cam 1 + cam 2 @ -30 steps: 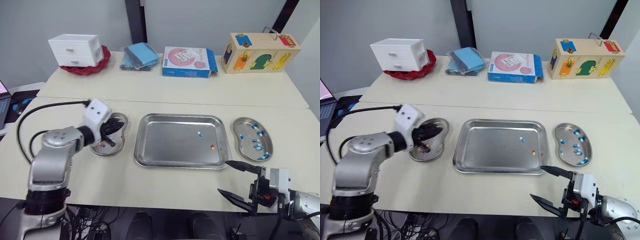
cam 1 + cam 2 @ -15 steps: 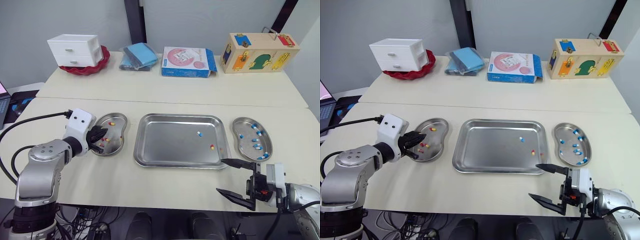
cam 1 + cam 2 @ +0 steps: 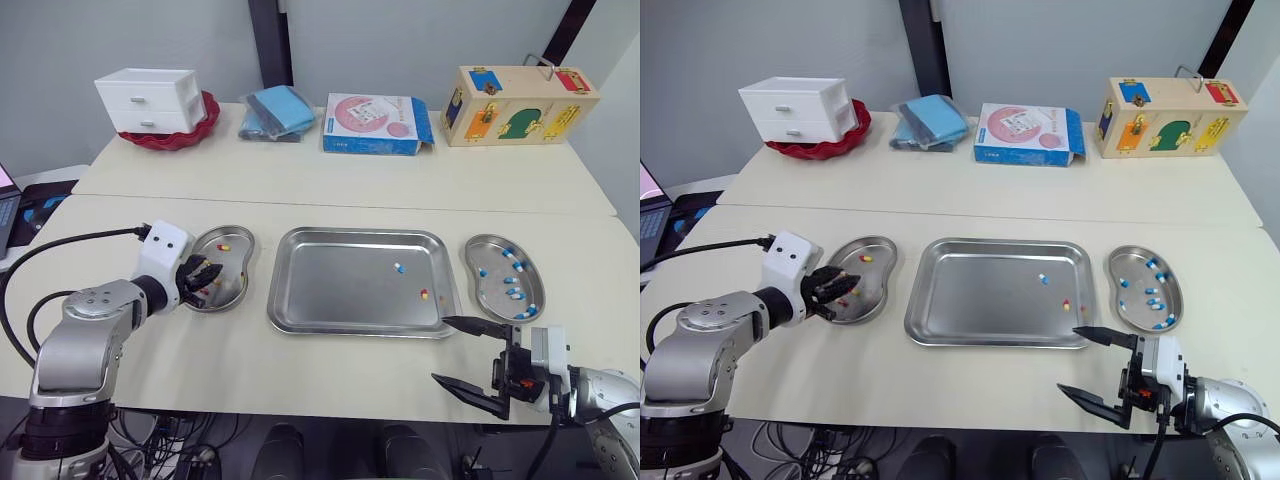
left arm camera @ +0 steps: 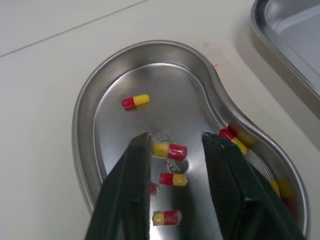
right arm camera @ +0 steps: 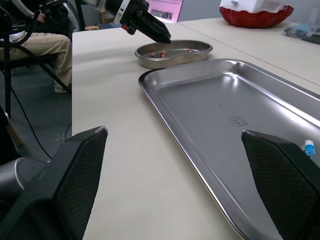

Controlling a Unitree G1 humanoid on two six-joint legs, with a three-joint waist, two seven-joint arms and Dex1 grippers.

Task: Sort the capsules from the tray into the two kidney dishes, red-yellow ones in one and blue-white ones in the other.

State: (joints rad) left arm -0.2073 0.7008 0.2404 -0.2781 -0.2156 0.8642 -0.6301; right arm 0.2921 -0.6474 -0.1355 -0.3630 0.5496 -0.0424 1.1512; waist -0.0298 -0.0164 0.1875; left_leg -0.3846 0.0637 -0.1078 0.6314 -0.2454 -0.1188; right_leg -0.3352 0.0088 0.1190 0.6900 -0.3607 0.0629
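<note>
Left eye view: blue-white capsule (image 3: pixel 399 267) and red-yellow capsule (image 3: pixel 424 294) lie in tray's (image 3: pixel 330 290) right half, nearer right gripper (image 3: pixel 440 349) (spread wide, empty). Left gripper (image 3: pixel 205 277), fingers parted, holding nothing, hovers over left kidney dish (image 3: pixel 237 236).

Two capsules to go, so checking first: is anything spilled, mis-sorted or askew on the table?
Nothing stands out. The left kidney dish holds only red-yellow capsules, the right kidney dish only blue-white ones, and both sit flat beside the tray. The tray's blue-white capsule and red-yellow capsule lie inside its rim.
</note>
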